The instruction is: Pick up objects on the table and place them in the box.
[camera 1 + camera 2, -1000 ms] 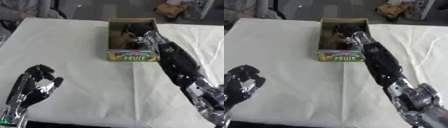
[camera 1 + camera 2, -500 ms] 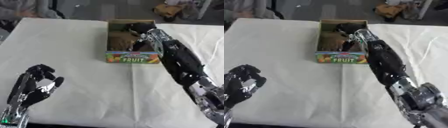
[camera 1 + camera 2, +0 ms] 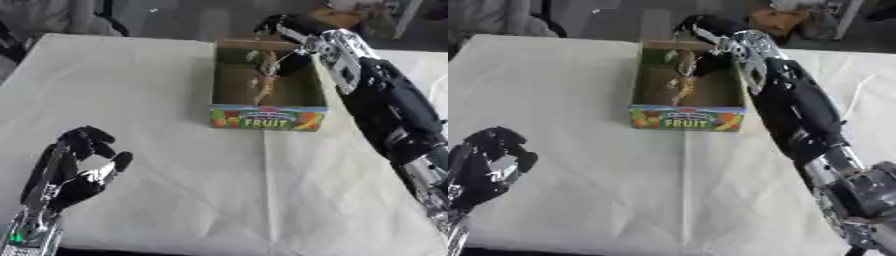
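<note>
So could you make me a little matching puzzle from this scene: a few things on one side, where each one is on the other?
Things:
1. left hand
2. right hand
3. box
4. tablecloth

Places:
A. middle far part of the table, printed FRUIT on its front
B. lower left, idle above the cloth
C. over the box's far right corner
D. spread over the whole table

Pairs: 1-B, 2-C, 3-A, 4-D

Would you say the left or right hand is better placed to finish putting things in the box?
Right. The right hand is at the box's far end; the left hand hovers near the table's near-left corner.
</note>
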